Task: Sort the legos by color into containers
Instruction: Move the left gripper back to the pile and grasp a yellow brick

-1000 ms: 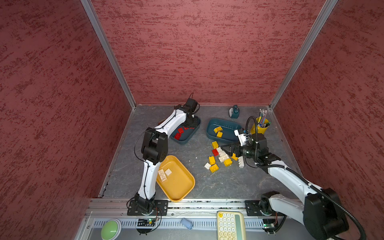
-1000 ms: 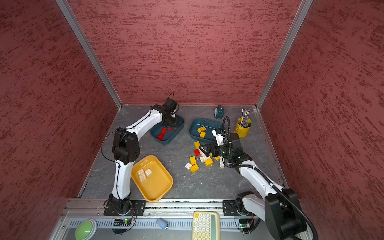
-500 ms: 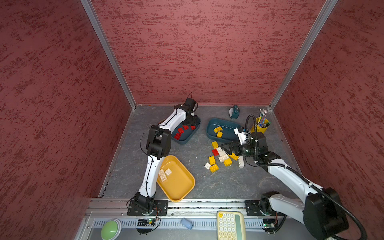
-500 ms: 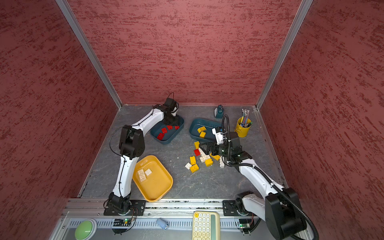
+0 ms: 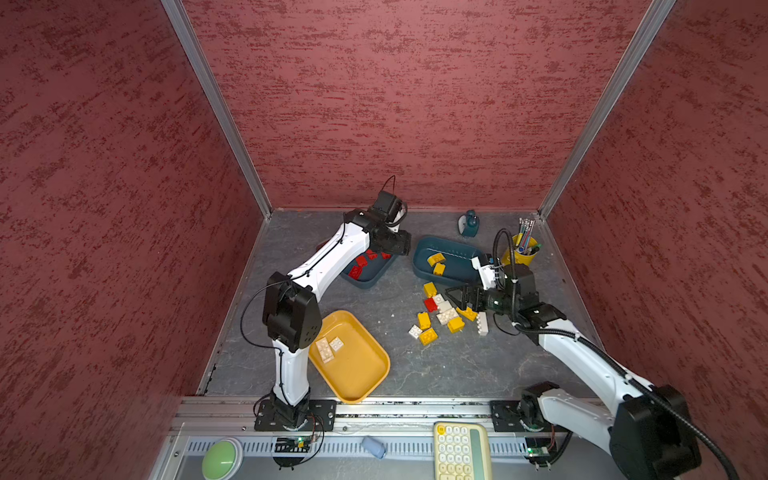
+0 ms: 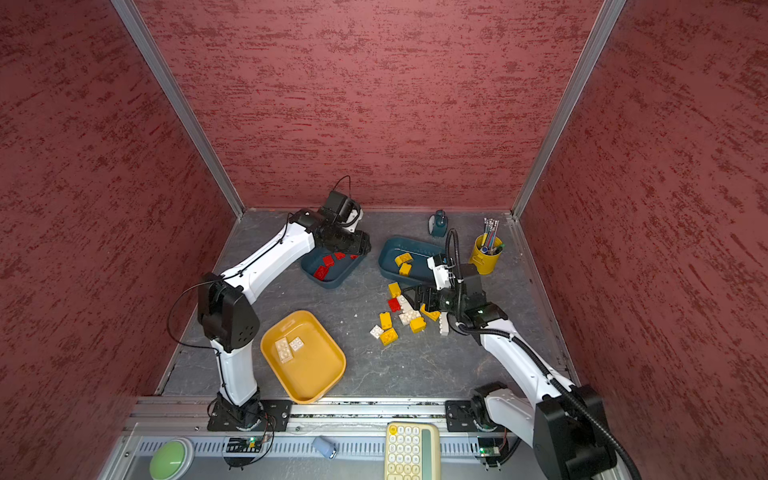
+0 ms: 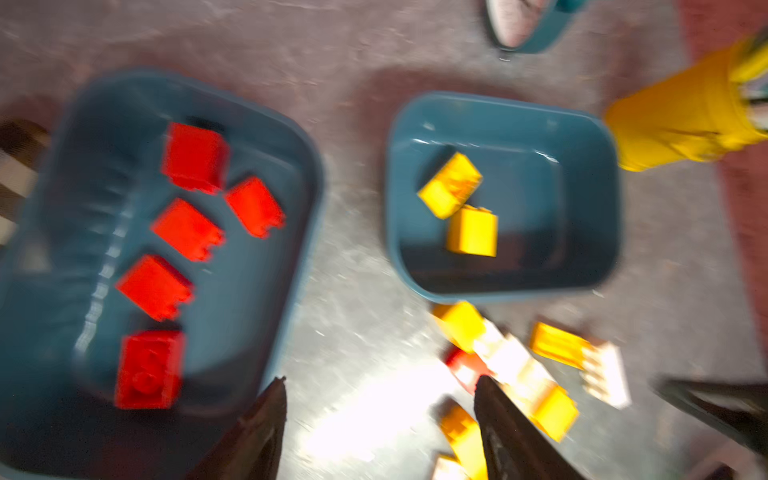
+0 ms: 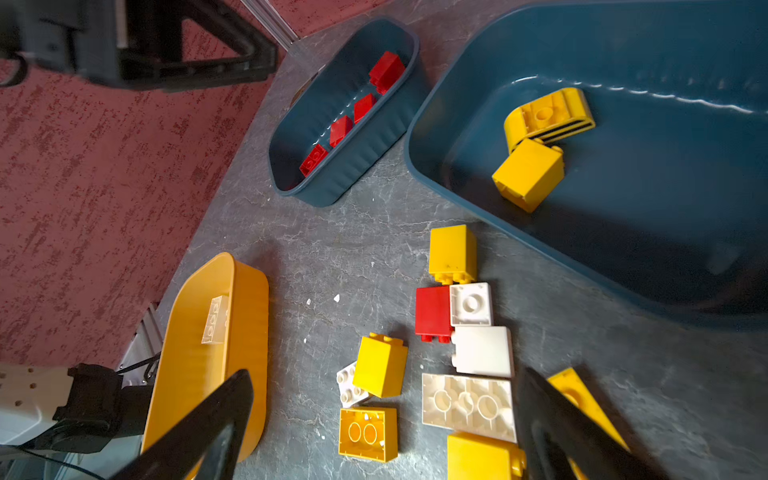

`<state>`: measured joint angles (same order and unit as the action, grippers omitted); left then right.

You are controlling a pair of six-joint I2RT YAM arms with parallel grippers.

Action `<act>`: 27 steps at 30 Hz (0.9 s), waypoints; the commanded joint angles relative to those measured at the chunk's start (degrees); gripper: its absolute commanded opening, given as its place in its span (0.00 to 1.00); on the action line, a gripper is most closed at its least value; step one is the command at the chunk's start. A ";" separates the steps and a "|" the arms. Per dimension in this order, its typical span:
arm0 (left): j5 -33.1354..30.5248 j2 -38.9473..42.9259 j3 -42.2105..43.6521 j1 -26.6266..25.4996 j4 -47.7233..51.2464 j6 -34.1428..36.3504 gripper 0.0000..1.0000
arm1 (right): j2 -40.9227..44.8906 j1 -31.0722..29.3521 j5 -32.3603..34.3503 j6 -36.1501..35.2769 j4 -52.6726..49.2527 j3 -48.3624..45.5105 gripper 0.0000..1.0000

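Right wrist view — red lego (image 8: 432, 311) touches white lego (image 8: 471, 304), yellow lego (image 8: 452, 253) beside

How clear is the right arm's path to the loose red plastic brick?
Probably yes: the right gripper hangs open close by the red brick; a white plastic brick touches its side, nothing covers it.

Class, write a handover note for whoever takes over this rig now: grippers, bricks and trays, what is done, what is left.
Left gripper: open, empty, beside the teal tray with red bricks.
Right gripper: open, empty, over the loose pile.
Done: five red bricks there, two yellow bricks in the other teal tray, two white bricks in the yellow tray.
Left: one red brick, several yellow and white, on the table.
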<state>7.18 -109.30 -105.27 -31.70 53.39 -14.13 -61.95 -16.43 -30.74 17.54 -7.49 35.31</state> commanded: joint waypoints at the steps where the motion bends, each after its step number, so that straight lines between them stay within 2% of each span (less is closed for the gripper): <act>1: 3.78 0.85 4.45 -2.84 -0.91 -7.45 0.73 | 1.79 -0.27 2.15 -1.24 -1.45 2.00 0.99; 8: 3.36 -0.39 11.39 -9.92 -9.74 -17.15 0.72 | 3.05 -0.32 4.06 -1.93 -3.18 2.44 0.99; 13: -0.17 -3.93 11.96 -12.28 -14.21 -21.29 0.72 | 4.26 -0.19 5.13 -2.48 -4.37 1.81 0.99; 19: -5.27 -8.50 11.59 -14.17 -18.53 -24.18 0.72 | 5.47 -0.12 6.19 -3.36 -5.77 1.58 0.99; 27: -12.55 -13.14 10.13 -15.10 -19.37 -24.76 0.70 | 5.75 -0.10 6.81 -4.34 -6.75 1.25 0.99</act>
<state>-1.06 -121.36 -93.78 -46.24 35.79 -38.13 -57.01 -16.40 -25.39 14.72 -13.34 35.86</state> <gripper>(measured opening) 0.700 0.990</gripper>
